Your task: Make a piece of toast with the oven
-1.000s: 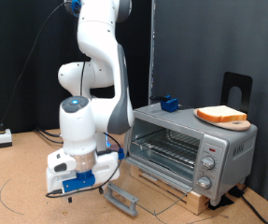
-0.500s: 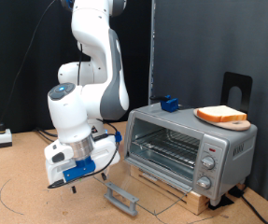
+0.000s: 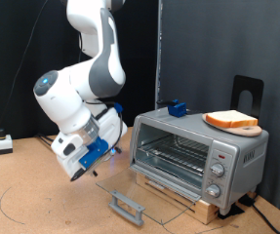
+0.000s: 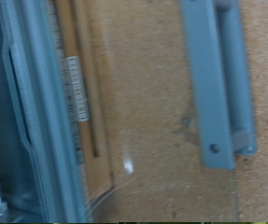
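Note:
The silver-grey oven (image 3: pixel 193 156) stands at the exterior view's right with its glass door (image 3: pixel 157 193) dropped open and flat, the handle (image 3: pixel 126 206) lying at the front. The piece of toast (image 3: pixel 231 119) lies on a round wooden board (image 3: pixel 245 130) on top of the oven. My gripper (image 3: pixel 78 175) hangs tilted above the table, to the left of the open door and apart from it, with nothing seen in it. The wrist view shows the door handle (image 4: pixel 215 79), the glass door (image 4: pixel 143 121) and the oven's front edge (image 4: pixel 26 112); no fingers show there.
A blue object (image 3: pixel 176 108) sits on top of the oven and a black stand (image 3: pixel 247 93) rises behind the toast. The oven rests on a wooden base (image 3: pixel 200 207). A small white device (image 3: pixel 0 145) and a thin cable (image 3: pixel 8 207) lie on the table at the left.
The arm has lifted, away from the door handle, and the hand has tilted. The door stays open and the toast has not moved.

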Motion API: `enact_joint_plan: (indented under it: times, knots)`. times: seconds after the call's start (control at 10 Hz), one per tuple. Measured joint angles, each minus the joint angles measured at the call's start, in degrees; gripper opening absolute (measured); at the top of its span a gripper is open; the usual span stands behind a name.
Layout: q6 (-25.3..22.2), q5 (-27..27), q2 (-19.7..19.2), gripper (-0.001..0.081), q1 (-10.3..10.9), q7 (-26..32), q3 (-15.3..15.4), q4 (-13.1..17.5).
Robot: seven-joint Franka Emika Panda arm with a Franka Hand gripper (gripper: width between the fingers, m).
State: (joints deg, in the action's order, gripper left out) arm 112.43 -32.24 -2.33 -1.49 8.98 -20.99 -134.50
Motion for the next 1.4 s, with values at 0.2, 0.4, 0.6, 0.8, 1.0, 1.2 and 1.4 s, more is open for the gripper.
enact_joint_plan:
  times: [0.2, 0.4, 0.6, 0.8, 1.0, 1.2, 1.4]
  knots:
    - [-4.26, 0.01, 3.38, 0.0810, -0.46, 0.68, -0.42, 0.41]
    - [-6.98, 0.78, 6.89, 0.0810, -0.69, 0.78, -0.83, 0.56]
    - [-6.55, 4.55, 11.30, 0.0810, -0.72, -1.67, -0.58, -0.89]
    - [-7.36, 0.42, 11.14, 0.0810, -0.45, 0.20, -0.61, -0.83]
    - [-11.89, -7.98, 12.16, 0.0810, 0.86, 8.36, -0.54, -0.16]
    - [-21.61, -8.75, 12.67, 0.0810, 2.15, 14.54, -0.24, 1.96]
    - [-27.08, -6.36, 13.52, 0.0810, 3.88, 21.10, 1.32, 3.61]
